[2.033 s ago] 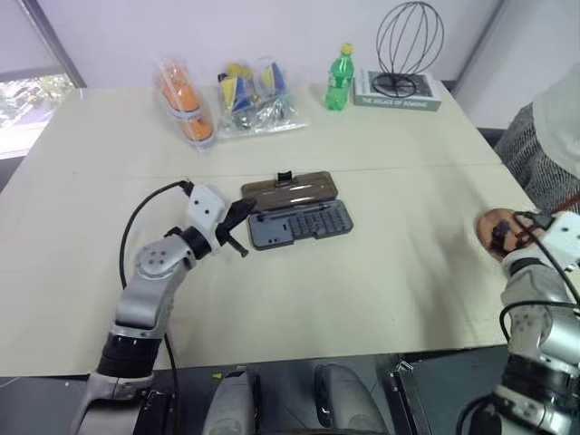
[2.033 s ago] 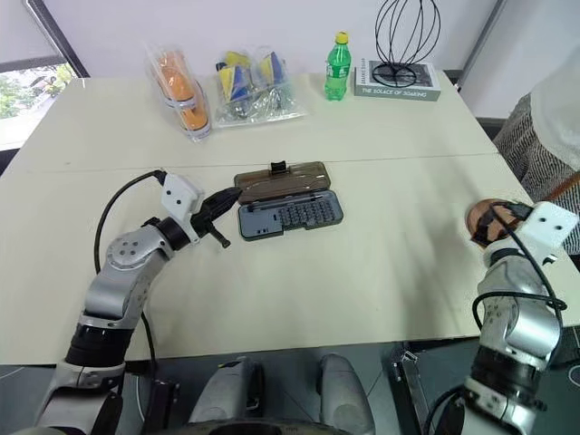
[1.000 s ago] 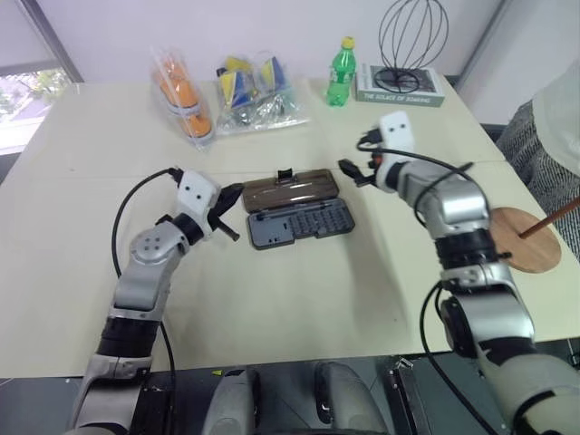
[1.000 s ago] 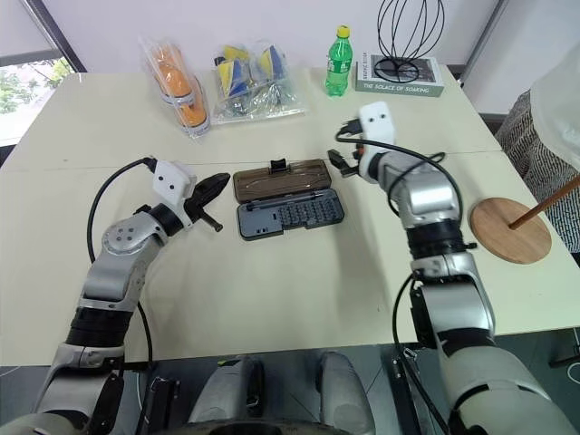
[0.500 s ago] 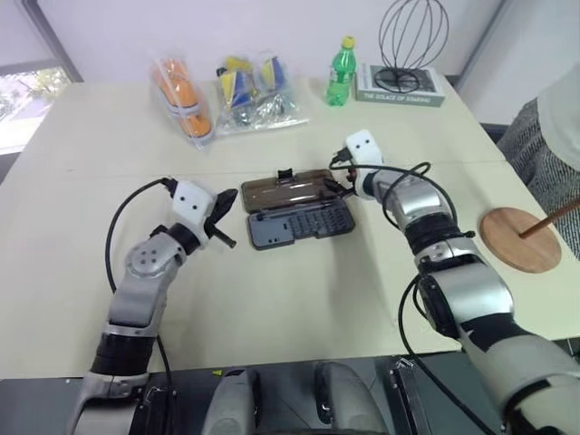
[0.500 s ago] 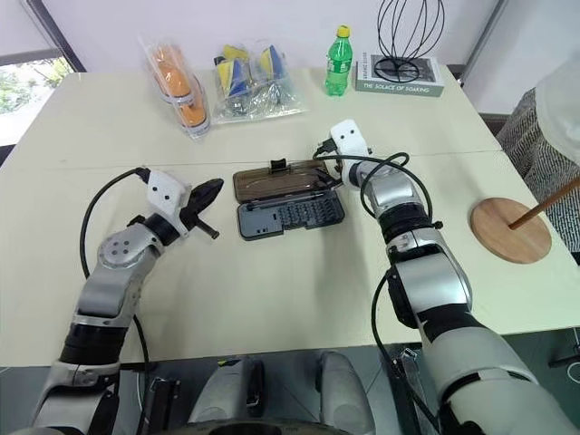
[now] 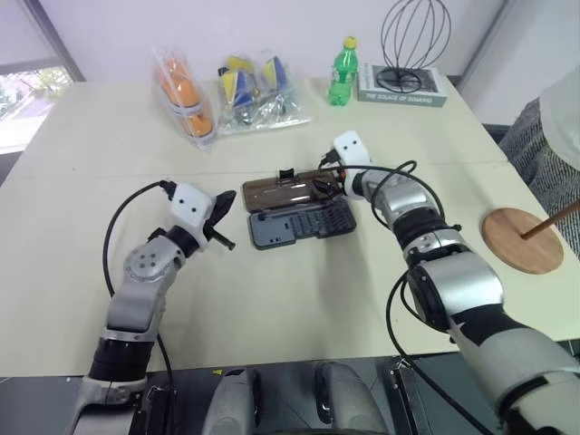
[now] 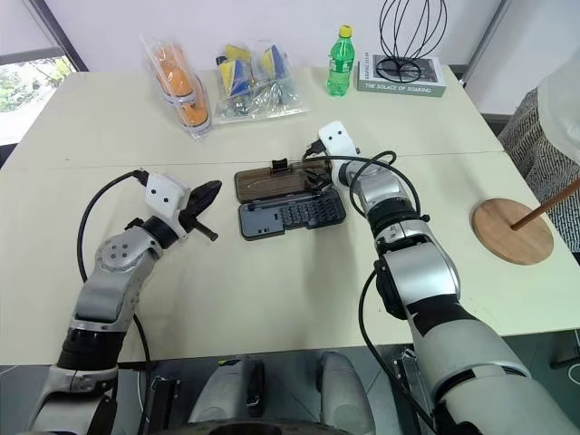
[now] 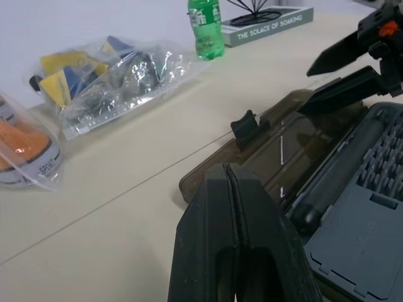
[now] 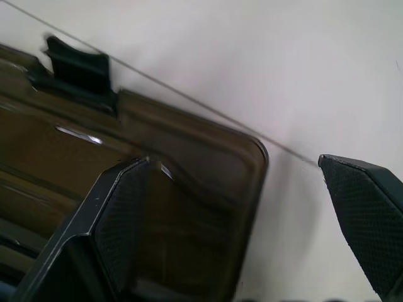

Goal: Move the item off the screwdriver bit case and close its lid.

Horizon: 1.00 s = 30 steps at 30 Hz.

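Case [image 7: 301, 222] sits open mid-tabletop [image 7: 272, 299], long axis running left-right across the robot's front. Lid [image 7: 288, 192] lies flat on the tabletop on the far side of the case tray, latch tab [image 7: 285, 174] on its far long edge.

Wooden stand [image 7: 521, 238] is already off the case, well to the case's right near the tabletop edge. Judging by that, only the lid close is left.

Right gripper [image 10: 236, 239] is spread wide and straddles the lid's right far corner: one finger over the lid, the other out over bare tabletop past the corner. It's the nearer arm by far. To close, the lid has to swing up from that far edge and toward the robot, about the hinge along the long axis.

Left gripper [image 9: 234, 251] is pinched closed, empty, hovering off the case's left end, apart from it.

View differences: the right wrist view gives the finger-to-corner straddle, but I can't tell from it whether either finger touches the lid. The left wrist view shows the bit rows [image 9: 384, 157] and the right gripper's fingers at the lid's far end.
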Tool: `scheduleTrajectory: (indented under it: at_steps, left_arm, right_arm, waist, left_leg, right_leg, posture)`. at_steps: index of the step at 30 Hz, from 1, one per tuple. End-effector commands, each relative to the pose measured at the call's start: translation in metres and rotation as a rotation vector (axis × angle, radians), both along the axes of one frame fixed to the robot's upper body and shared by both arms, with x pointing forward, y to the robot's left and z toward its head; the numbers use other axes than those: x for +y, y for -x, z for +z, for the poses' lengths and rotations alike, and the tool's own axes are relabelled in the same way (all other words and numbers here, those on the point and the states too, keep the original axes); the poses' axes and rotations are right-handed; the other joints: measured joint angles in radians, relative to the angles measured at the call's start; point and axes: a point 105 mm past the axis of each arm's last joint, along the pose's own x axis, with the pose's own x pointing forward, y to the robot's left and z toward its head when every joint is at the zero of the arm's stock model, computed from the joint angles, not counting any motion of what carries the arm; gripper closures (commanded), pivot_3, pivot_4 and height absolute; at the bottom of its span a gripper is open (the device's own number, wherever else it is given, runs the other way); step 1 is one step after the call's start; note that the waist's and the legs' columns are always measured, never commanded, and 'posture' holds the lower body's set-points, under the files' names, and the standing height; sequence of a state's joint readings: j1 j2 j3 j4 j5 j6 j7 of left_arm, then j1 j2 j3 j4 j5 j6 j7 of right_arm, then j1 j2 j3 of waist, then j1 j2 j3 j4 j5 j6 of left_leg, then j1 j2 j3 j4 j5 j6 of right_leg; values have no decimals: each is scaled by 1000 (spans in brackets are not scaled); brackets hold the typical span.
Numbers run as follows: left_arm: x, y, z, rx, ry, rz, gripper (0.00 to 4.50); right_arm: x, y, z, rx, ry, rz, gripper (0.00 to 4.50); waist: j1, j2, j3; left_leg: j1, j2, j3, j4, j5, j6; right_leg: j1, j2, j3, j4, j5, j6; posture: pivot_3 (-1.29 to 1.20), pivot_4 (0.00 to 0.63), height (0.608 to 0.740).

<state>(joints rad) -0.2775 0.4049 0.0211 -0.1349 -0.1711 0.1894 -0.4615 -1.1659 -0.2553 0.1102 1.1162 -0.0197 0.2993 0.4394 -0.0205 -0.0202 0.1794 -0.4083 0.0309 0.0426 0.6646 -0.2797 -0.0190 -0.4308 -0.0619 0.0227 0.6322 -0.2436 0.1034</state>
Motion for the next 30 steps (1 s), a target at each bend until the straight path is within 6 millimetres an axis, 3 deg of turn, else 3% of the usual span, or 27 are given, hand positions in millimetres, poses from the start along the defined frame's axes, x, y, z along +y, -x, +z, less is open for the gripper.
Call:
scheduleTrajectory:
  at_steps: [1,7,10,16,25,30]
  left_arm:
    - [-1,5,12,-52,-6,0,4500]
    - [-2,4,13,-52,-1,3,4500]
    - [-2,4,13,-52,-1,2,4500]
    - [-2,3,14,-53,1,3,4500]
    - [-1,1,17,-59,-2,7,4500]
    - [-1,2,17,-64,0,15,4500]
  right_arm:
    - [-2,-4,14,-37,-13,-9,28]
    - [-9,-1,3,-9,-9,-30,28]
    - [-11,0,-3,1,-2,-33,1210]
    - [-9,5,-16,32,14,-26,4295]
    - [-10,14,-30,86,38,-36,4445]
    - [-37,30,-31,83,56,-202,4445]
  waist:
    - [-1,0,0]
    - [0,0,0]
    - [0,0,0]
    - [2,0,0]
    - [1,0,-1]
    - [9,0,-1]
  left_leg:
    - [0,0,0,0,0,0]
    - [0,0,0,0,0,0]
    - [0,0,0,0,0,0]
    - [0,0,0,0,0,0]
    - [1,0,0,0,0,0]
    - [0,0,-1,0,0,0]
  right_leg:
    - [0,0,0,0,0,0]
    - [0,0,0,0,0,0]
    - [0,0,0,0,0,0]
    - [0,0,0,0,0,0]
    - [0,0,0,1,0,0]
    - [1,0,0,1,0,0]
  posture:
    - [0,150,740]
    - [0,150,740]
    - [0,150,740]
    - [0,150,740]
    - [0,150,740]
    - [0,150,740]
